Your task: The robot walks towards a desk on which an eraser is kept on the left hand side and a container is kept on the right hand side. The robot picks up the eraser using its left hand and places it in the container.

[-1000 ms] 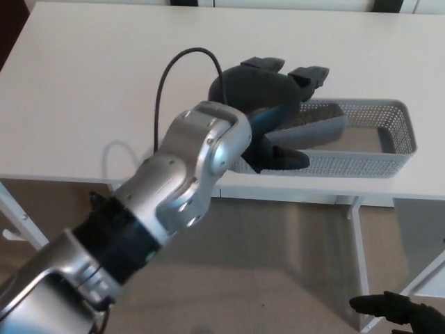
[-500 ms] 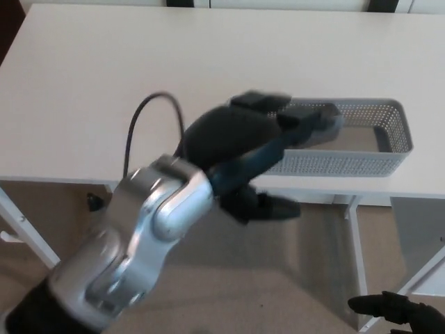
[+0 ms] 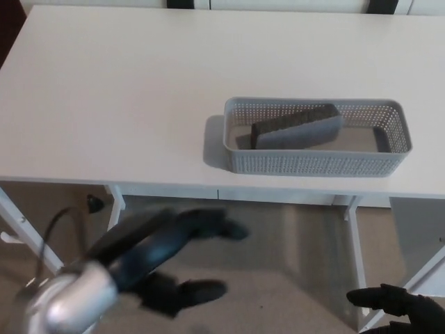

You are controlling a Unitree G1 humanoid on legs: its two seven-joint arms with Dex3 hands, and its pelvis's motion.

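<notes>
You see the eraser (image 3: 297,128) lying inside the grey perforated container (image 3: 316,162), which sits on the white desk (image 3: 111,97) at about 3 o'clock from the desk's centre. The eraser rests toward the container's 9 o'clock end, tilted, its dark upper face leaning on the far wall and its paler felt side facing you. The left hand (image 3: 174,261) hangs below the desk edge at about 7 o'clock in the view, motion-blurred; thumb and fingers look spread with nothing between them, so note it as empty. Only the fingertips of the right hand (image 3: 400,306) show at 5 o'clock, low beside the desk leg; you cannot tell whether it is closed or spread. Judgement: placement looks complete, with the eraser fully within the walls. Handling note: the eraser reads as a light, rigid block with a soft felt face, not fragile, unlikely to slip. If you must re-grasp, take it across the short width near mid-length, thumb on one long side, fingers opposite. The container looks light and may slide if nudged.
</notes>
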